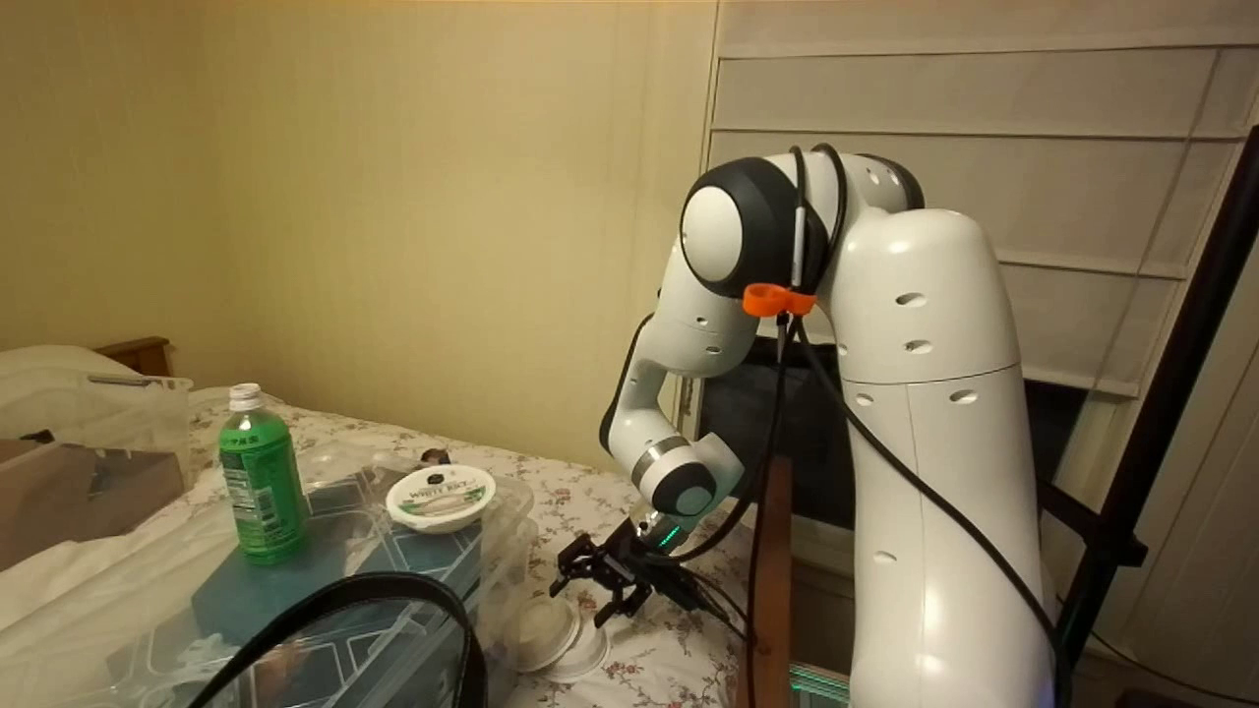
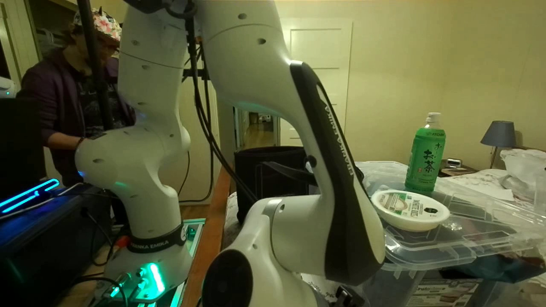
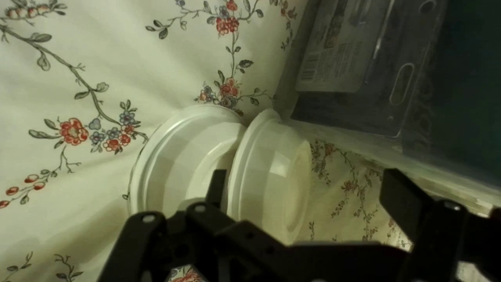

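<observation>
Wrist view: the gripper (image 3: 305, 174), its jaws apart and holding nothing, hangs near two white bowls (image 3: 270, 172) at mid-frame, one apparently tilted against the other. An off-line descent could knock that one over or jam against the plastic bin (image 3: 352, 111), upper right.

Green bottle (image 2: 425, 157), white bowl (image 2: 409, 211), clear bin (image 2: 426, 256) beneath; robot arm (image 2: 256, 72)

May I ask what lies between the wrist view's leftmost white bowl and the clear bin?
The wrist view shows a second white bowl, tilted, then a patch of floral cloth.
</observation>
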